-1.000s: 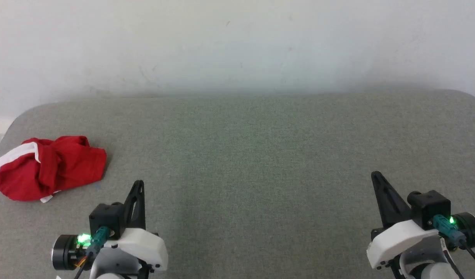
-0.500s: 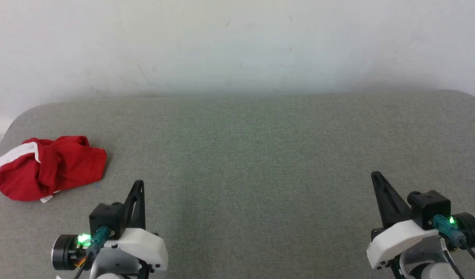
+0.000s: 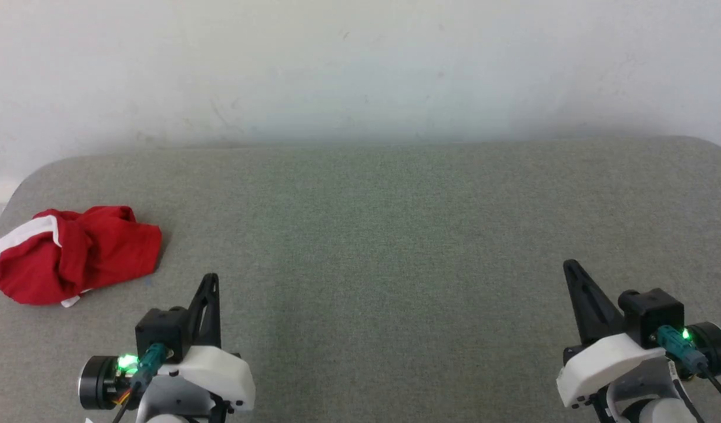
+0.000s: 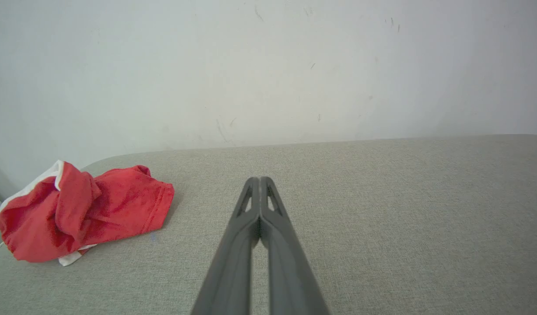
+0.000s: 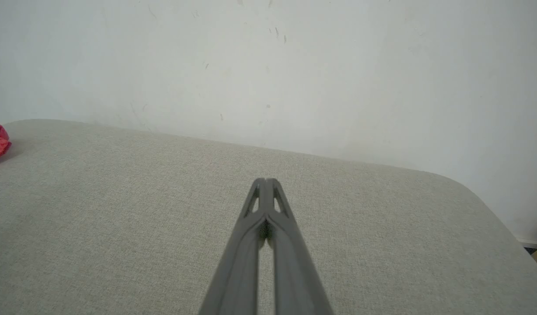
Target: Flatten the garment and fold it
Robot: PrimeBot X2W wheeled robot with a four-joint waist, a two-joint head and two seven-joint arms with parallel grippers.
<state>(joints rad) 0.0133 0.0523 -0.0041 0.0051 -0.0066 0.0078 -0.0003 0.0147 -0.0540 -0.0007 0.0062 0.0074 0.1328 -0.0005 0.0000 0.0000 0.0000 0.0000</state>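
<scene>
Overhead, the grey fabric-covered table [image 3: 366, 235] serves as the reference for every position given. The garment [image 3: 72, 252], red cloth with a white stripe, lies crumpled in a loose heap on the table's left end, just nearer than its rounded far-left corner. Whether the cloth overhangs the table's left edge cannot be told from these views. A small piece of white trim shows beneath the heap on the side toward the table's near edge. No part of the cloth is spread flat or folded. The left gripper [image 3: 211, 277] hangs over the table's near-left part, clear of the cloth, with its two dark fingers [image 4: 233, 245] pressed together to a single point and nothing between them. The right gripper [image 3: 569, 268] hangs over the table's near-right part, well apart from the cloth. Its fingers [image 5: 286, 253] are likewise clamped tip to tip and empty. From the right wrist, a red sliver at the table's far-left end is probably an edge of the same cloth. A pale, lightly scuffed wall [image 3: 360, 70] rises directly behind the table's far edge. Green indicator lights glow on both wrists above the table's near edge.
</scene>
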